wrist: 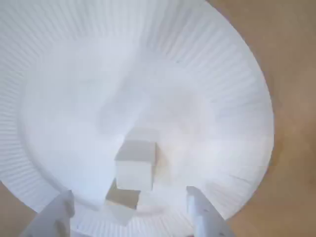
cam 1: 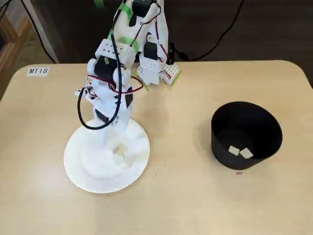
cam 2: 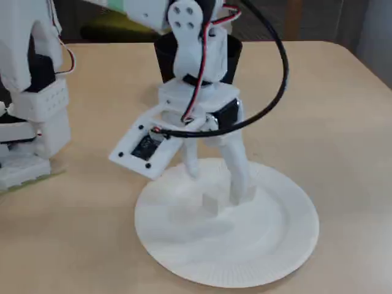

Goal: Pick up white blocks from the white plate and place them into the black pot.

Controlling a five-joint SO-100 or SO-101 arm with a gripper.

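- While we hover over the white plate (cam 1: 85,176), the gripper (wrist: 131,210) stands wide open with nothing in it; both fingertips (wrist: 200,210) show at the bottom of the wrist view.
- One white block (wrist: 136,163) sits upright on the plate just ahead of the open jaws, roughly centred between them. A second white block (wrist: 121,203) lies closer to us, low between the fingertips; its outline is washed out, so we can't tell whether the two touch.
- In a fixed view the block (cam 2: 210,203) sits on the plate between the open fingers (cam 2: 242,184), apart from them.
- The black pot (cam 1: 261,120) stands well apart from the plate, right side of a fixed view, with two white blocks (cam 1: 239,152) already inside.
- Risks as we judge them:
  - Closing now could catch both blocks or pinch one by a corner; it would then twist out or drop mid-transfer.
  - White on white gives poor contrast; a misjudged descent would drive a fingertip onto the block top or into the plate.
  - Plate looks light; a finger dragging on it could shift it and scatter the blocks.
  - Pot walls are tall; a low carry would clip the rim.
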